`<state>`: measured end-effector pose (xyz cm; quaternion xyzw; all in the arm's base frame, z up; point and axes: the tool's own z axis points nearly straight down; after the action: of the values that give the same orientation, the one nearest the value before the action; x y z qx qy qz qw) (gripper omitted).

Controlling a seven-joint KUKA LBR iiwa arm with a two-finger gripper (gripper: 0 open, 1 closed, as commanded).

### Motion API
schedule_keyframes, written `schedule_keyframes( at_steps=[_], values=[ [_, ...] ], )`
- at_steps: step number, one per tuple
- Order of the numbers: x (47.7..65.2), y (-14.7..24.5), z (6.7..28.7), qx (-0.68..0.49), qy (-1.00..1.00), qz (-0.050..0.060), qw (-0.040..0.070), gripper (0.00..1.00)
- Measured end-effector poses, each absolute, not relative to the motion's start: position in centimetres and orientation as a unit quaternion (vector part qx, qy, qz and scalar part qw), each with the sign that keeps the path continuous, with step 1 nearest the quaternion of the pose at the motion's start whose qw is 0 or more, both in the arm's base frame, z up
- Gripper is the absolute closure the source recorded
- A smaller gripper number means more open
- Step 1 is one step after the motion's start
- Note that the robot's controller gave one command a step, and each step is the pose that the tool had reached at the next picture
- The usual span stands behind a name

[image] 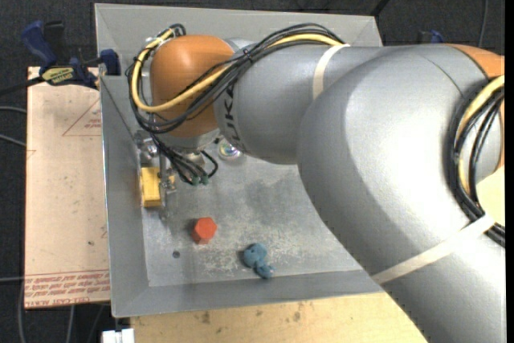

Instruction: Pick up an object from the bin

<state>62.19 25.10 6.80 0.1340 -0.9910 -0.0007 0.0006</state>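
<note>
My gripper [163,170] hangs low at the left side of the bin, under the orange wrist cover. A small yellow block [150,187] lies right against it, close to the bin's left wall; I cannot tell whether the block is gripped. A small red-orange block [204,230] rests on the floor a little to the front right of the gripper. Further right, near the front wall, lies a blue lumpy figure [258,259].
The thick grey arm covers the bin's right half and back. A small shiny round piece [230,149] shows just under the arm, right of the gripper. The bin's left wall stands close beside the yellow block.
</note>
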Motion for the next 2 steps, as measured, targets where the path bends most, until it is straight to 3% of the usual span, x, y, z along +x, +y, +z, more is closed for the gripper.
schedule_keyframes(
  at_steps=[1,2],
  values=[
    [62.25,25.12,6.83,0.133,-0.991,-0.002,0.000,0.00],
    [62.28,25.14,6.88,0.133,-0.991,-0.002,-0.001,1.00]
  ],
)
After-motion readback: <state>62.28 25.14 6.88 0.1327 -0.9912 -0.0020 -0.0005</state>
